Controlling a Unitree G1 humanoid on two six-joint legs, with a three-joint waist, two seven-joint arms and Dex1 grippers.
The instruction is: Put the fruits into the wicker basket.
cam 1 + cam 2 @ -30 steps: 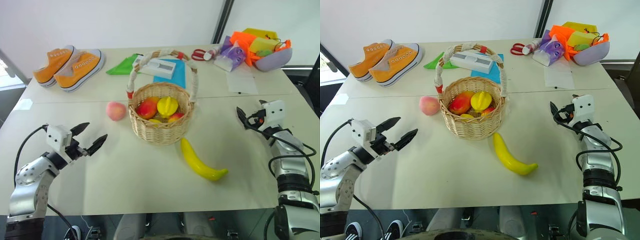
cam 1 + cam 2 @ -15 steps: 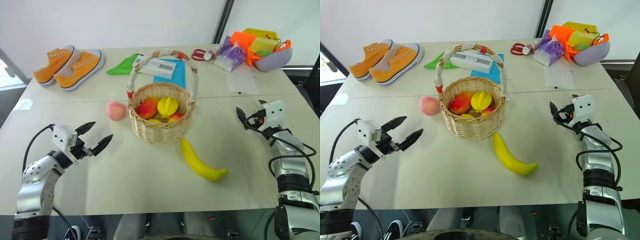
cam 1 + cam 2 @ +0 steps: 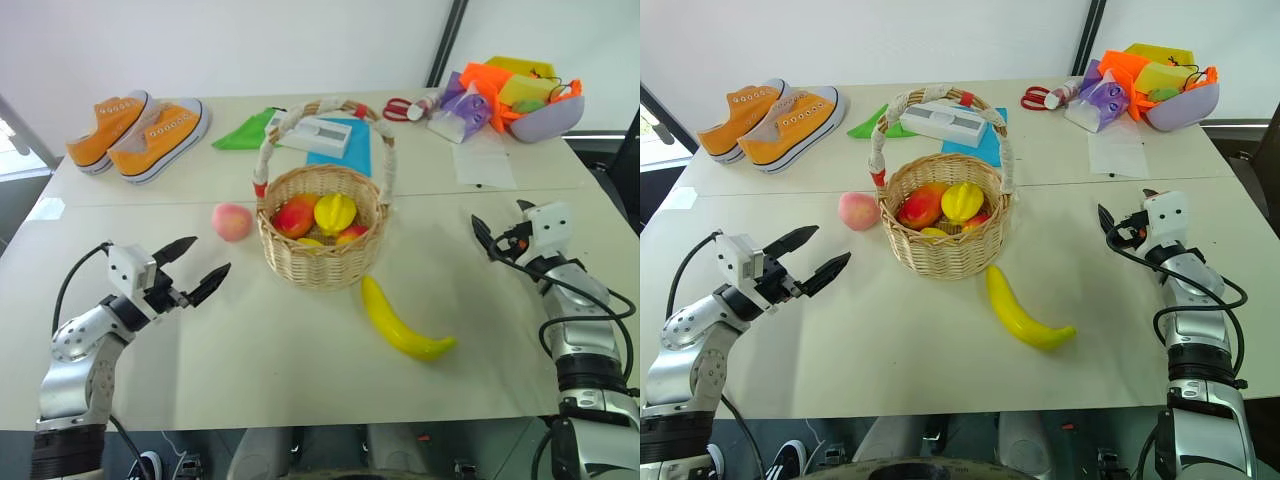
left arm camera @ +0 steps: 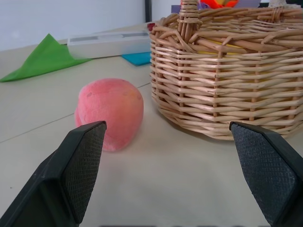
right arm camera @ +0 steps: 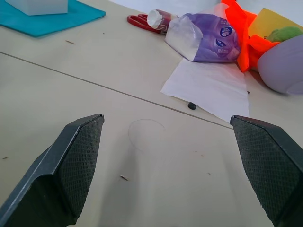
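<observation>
The left claw (image 3: 197, 271) is hanging wide open and empty just above the counter (image 3: 300, 360), aiming toward the peach (image 3: 232, 221), which is sitting close beside the wicker basket (image 3: 322, 262) on its left. The banana (image 3: 403, 322) is lying on the counter just in front of the basket, toward its right. The right claw (image 3: 497, 238) is also gaping, holding nothing, well apart from both fruits. The likely risk: the peach is resting so near the woven wall that one finger may be catching the basket, shoving it or rolling the round peach away. The glossy banana is probably going to be slipping if pinched off-centre.
</observation>
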